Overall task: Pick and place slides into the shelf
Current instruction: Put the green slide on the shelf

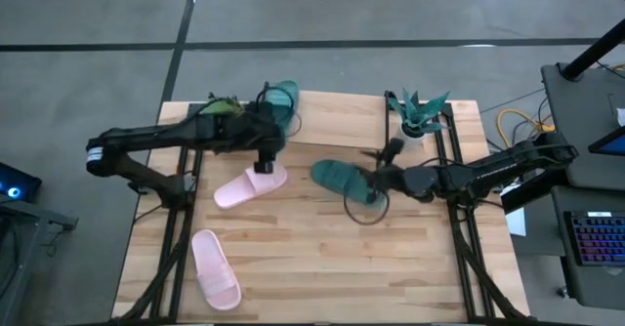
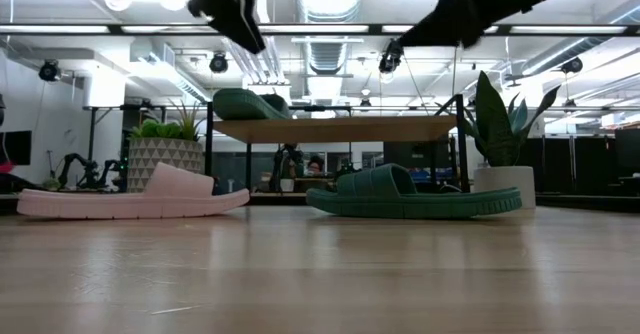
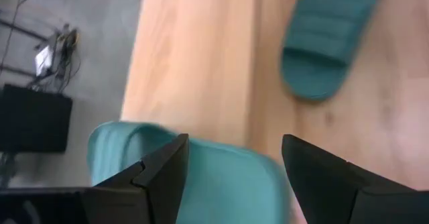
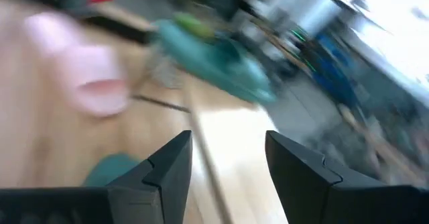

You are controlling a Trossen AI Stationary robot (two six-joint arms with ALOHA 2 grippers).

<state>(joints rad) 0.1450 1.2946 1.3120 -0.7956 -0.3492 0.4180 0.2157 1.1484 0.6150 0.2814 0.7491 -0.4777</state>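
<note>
Nearest on the left of the bench (image 1: 322, 258) lies one pale pink slide (image 1: 215, 269); a second pink slide (image 1: 250, 185) sits farther in. Above it the left pincer (image 1: 266, 162) hangs spread and empty. One ribbed teal slide (image 1: 282, 99) rests on the shelf (image 1: 342, 111). Another teal slide (image 1: 344, 180) lies mid-bench beside the spread right pincer (image 1: 377, 180).
</note>
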